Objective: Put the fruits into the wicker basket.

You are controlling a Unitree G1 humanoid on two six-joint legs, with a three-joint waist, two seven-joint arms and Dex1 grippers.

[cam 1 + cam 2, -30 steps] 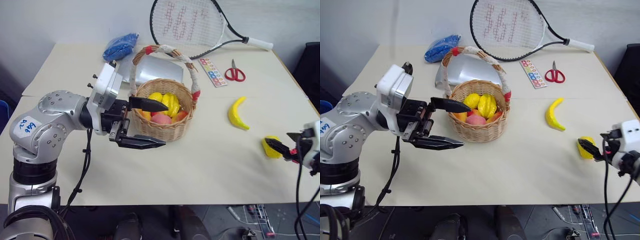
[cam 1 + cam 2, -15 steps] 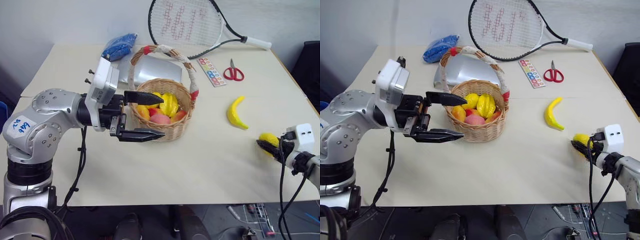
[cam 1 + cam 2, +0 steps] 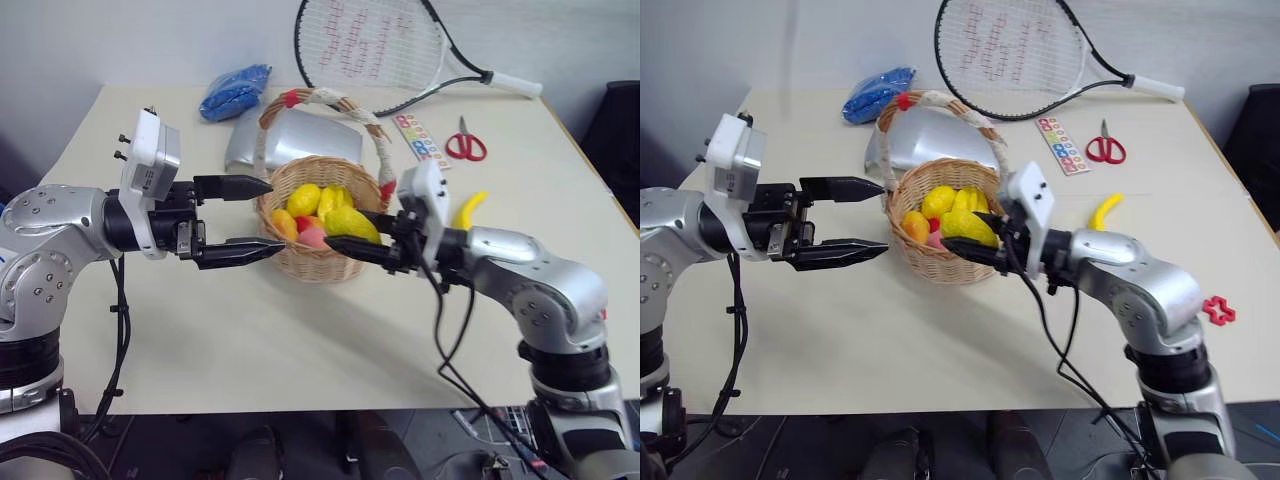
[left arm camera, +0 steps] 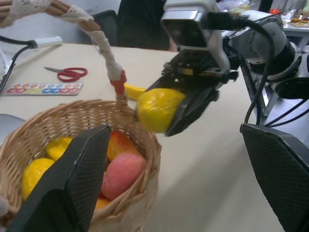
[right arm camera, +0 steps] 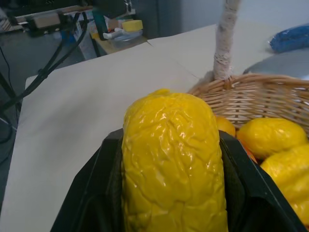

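Silver arms, black fingers (image 3: pixel 235 186), dangling cables

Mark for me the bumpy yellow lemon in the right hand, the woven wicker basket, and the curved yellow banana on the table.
Bumpy yellow lemon (image 5: pixel 171 159): right wrist view, middle of its wrinkled skin.
Round tan woven wicker basket (image 3: pixel 312 264): left eye view, front wall below the rim.
Curved yellow banana (image 3: pixel 1102 211): right eye view, its visible upper end.
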